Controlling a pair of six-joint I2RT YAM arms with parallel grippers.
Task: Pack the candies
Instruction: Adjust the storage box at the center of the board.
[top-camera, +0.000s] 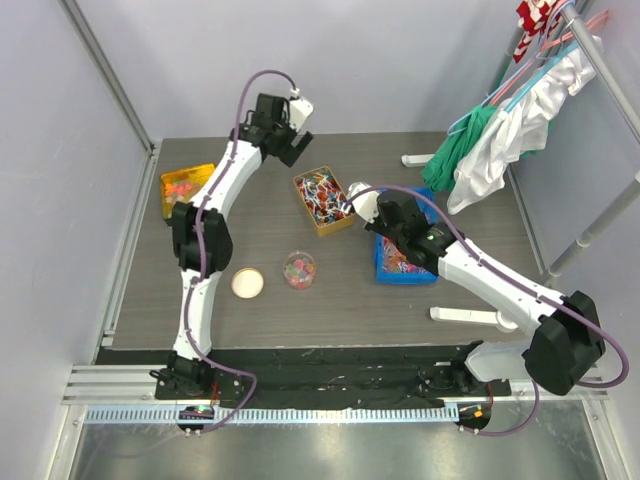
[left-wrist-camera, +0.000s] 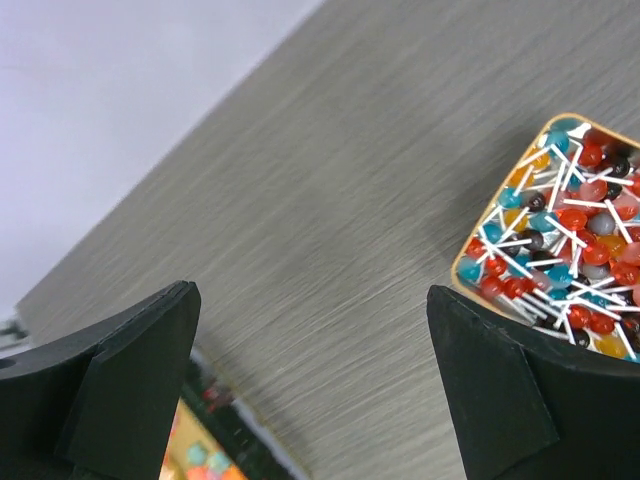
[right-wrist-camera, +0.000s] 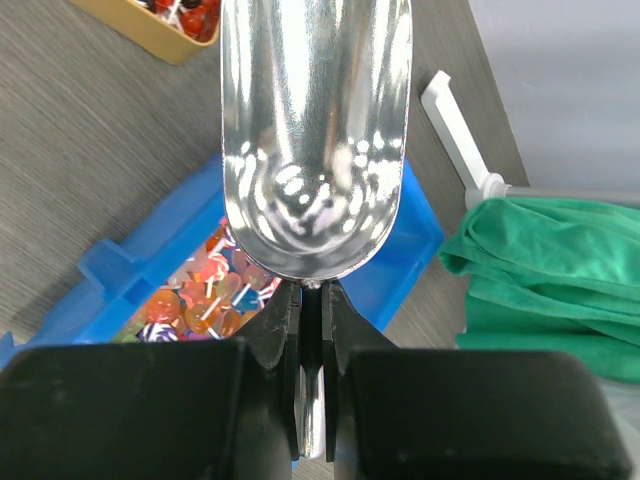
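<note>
Top view, left gripper (top-camera: 287, 135): it hangs high over the far part of the table (top-camera: 350, 150), upper middle of the frame, and carries nothing.
Top view, right gripper (top-camera: 366, 208): it is in the centre of the frame and carries a metal scoop (top-camera: 350, 198) that reaches toward the tan tray (top-camera: 308, 212).
Top view, candies (top-camera: 320, 193): stick sweets fill the tan tray. More lie in the blue bin (top-camera: 380, 272) just to its right, and some in the small round cup (top-camera: 299, 269) at lower centre. The cup's lid (top-camera: 247, 283) lies beside it on the left.
Top view, orange box (top-camera: 165, 195): it sits at the left; its contents are too small to name for sure.
Left wrist view, fingers (left-wrist-camera: 130, 390): they stand wide apart with table and a corner of a box between them. The tan tray is at the right of the frame.
Right wrist view, grip: the jaws are pressed together on the thin handle of the scoop. Its bowl is shiny and empty and points to the top of the frame.
Right wrist view, surroundings: the blue bin with candies is at lower left under the scoop, a corner of the tan tray is at upper left, and a green cloth (right-wrist-camera: 540, 270) is at the right.
Step in hand: probably the scooping, before the dig, since the scoop has no load.
Next move: it calls for lowering the scoop tip into a pile, pushing under the sweets and lifting level. The round cup is small, so the pouring should be slow.
</note>
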